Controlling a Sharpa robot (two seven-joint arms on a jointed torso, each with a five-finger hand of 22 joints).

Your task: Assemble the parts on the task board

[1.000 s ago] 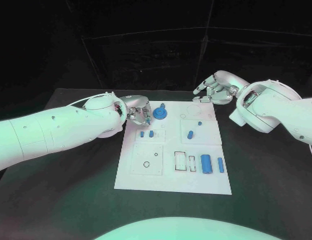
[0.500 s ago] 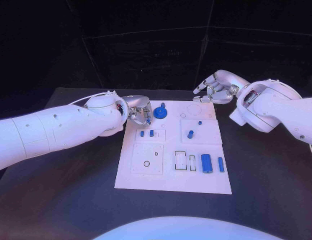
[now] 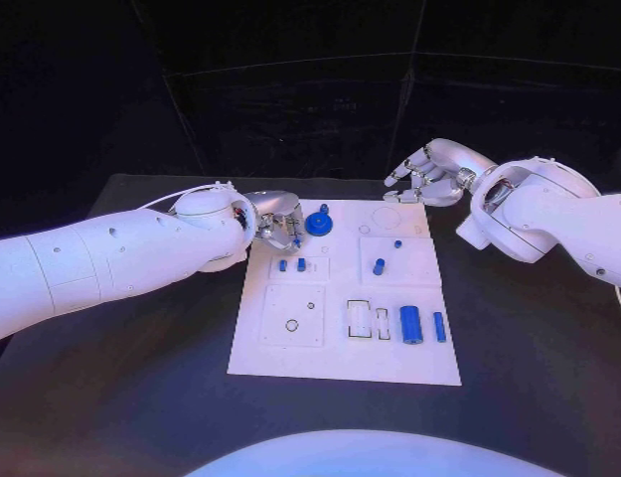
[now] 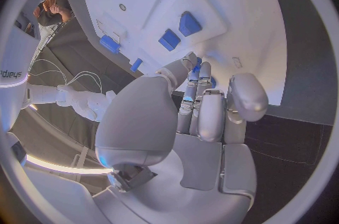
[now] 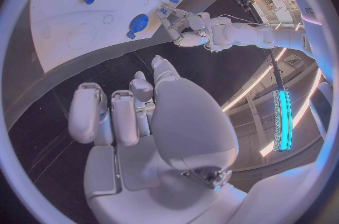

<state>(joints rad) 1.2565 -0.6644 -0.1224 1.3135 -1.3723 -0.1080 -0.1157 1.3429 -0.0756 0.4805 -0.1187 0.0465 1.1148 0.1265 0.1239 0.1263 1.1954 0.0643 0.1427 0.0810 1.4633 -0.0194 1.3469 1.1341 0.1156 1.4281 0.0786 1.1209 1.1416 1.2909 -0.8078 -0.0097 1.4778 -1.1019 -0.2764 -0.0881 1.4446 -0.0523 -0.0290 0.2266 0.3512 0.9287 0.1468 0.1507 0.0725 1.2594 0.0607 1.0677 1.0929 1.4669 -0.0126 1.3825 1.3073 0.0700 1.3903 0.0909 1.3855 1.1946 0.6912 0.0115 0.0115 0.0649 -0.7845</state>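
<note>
Your left hand (image 3: 274, 227) sits at the board's (image 3: 325, 348) far left corner, fingers (image 4: 200, 101) at a small blue part beside the round one; you cannot tell whether they grip it. Your right hand (image 3: 427, 179) hovers over the tabletop (image 3: 138, 378) just beyond the board's far right edge, fingers loosely curled, holding nothing. More blue parts (image 3: 410, 324) lie on the board.

Worktop: black worktop (image 3: 138, 397), matte, bare at both sides.
Walls: dark panels (image 3: 310, 99) behind it, thin pale seams.
Light: glowing cyan strip (image 5: 282, 117) in the room.
</note>
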